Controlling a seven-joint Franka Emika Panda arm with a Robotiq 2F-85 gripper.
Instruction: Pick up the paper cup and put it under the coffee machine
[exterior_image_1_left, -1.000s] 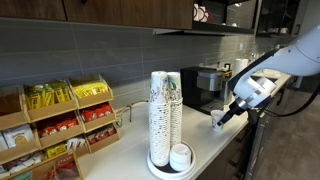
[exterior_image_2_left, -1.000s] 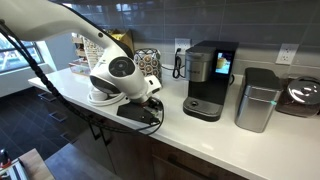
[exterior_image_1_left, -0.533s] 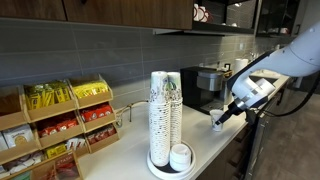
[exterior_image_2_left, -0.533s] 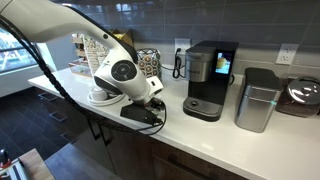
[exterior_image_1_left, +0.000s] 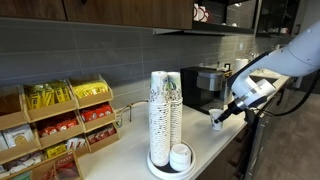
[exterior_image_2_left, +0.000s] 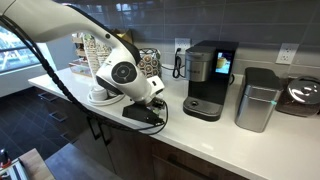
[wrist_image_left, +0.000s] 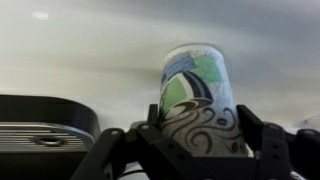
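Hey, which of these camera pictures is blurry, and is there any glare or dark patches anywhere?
Wrist view: soft throughout; the paper cup and the hand around it lack crisp edges. In an exterior view the window is blown out white and the coffee machine has a glowing screen. In an exterior view the upper cabinets sit in deep shadow.

A white counter (exterior_image_1_left: 200, 150) runs from near left to far right. On it, near centre, stand tall stacks of nested cups (exterior_image_1_left: 165, 110) with a short upturned cup (exterior_image_1_left: 181, 156) just beside them. A snack rack (exterior_image_1_left: 60, 125) stands at the left. The coffee machine (exterior_image_1_left: 207, 88) sits farther back. The arm (exterior_image_1_left: 285, 60) enters from the right; its gripper (exterior_image_1_left: 222, 118) angles down at the paper cup (exterior_image_1_left: 216, 126), near the machine's front. The gripper's fingers are closing around the cup.
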